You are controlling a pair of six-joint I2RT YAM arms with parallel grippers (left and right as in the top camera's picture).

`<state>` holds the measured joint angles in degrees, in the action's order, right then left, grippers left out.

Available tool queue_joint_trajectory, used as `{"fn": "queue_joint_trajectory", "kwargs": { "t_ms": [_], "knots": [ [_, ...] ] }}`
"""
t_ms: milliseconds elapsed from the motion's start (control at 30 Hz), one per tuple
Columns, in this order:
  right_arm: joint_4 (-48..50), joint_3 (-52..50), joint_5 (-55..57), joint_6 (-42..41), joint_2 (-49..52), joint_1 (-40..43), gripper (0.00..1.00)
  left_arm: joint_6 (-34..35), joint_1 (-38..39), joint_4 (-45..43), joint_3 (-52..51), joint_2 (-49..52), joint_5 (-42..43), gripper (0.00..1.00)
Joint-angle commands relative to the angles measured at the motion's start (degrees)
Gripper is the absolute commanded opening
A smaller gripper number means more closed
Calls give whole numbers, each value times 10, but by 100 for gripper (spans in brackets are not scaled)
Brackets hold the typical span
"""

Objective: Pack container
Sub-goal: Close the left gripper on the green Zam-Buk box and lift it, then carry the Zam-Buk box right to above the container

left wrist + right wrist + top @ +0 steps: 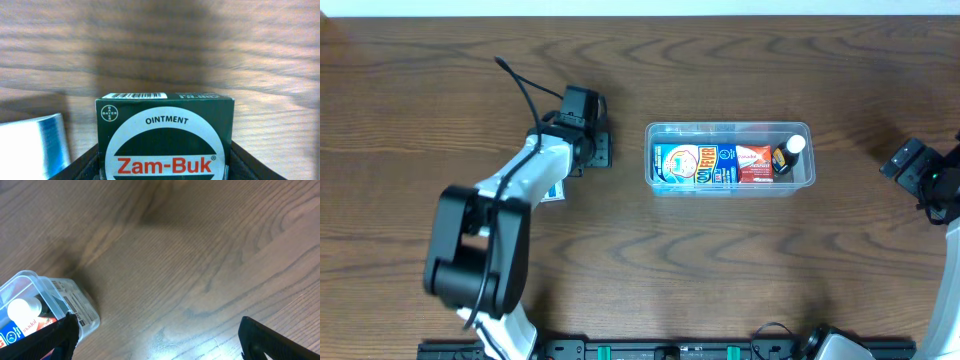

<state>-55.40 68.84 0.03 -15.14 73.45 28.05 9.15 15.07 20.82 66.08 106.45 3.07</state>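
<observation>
The clear plastic container (729, 128) stands at the table's centre. It holds a blue carton (693, 165), a red box (754, 162) and a dark bottle with a white cap (788, 153). My left gripper (601, 149) is left of the container. In the left wrist view it (165, 152) is shut on a dark green Zam-Buk ointment box (165, 120), with a jaw tight against each side. My right gripper (905, 160) is far to the right of the container. It is open and empty (167, 335). The container's corner (70, 300) shows beside its left finger.
A small blue and white box (554, 190) lies under my left arm; it also shows at the left edge of the left wrist view (30, 145). The table is dark brown wood (720, 270).
</observation>
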Motion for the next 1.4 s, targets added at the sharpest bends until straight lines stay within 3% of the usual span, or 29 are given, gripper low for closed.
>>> {"fn": "queue_joint_trajectory", "kwargs": {
  "t_ms": [0, 300, 600, 967, 1367],
  "knots": [
    [1, 8, 6, -9, 1, 5, 99, 12, -1, 12, 11, -68, 2, 53],
    [1, 8, 6, -9, 1, 5, 99, 60, 26, 121, 75, -196, 0, 46],
    [1, 8, 6, -9, 1, 5, 99, 148, 121, 158, 136, -200, -43, 46],
    [1, 8, 6, -9, 1, 5, 99, 174, 224, 123, 136, -136, -76, 47],
    [1, 8, 6, -9, 1, 5, 99, 186, 230, 117, 136, -43, -78, 47]
  ]
}}
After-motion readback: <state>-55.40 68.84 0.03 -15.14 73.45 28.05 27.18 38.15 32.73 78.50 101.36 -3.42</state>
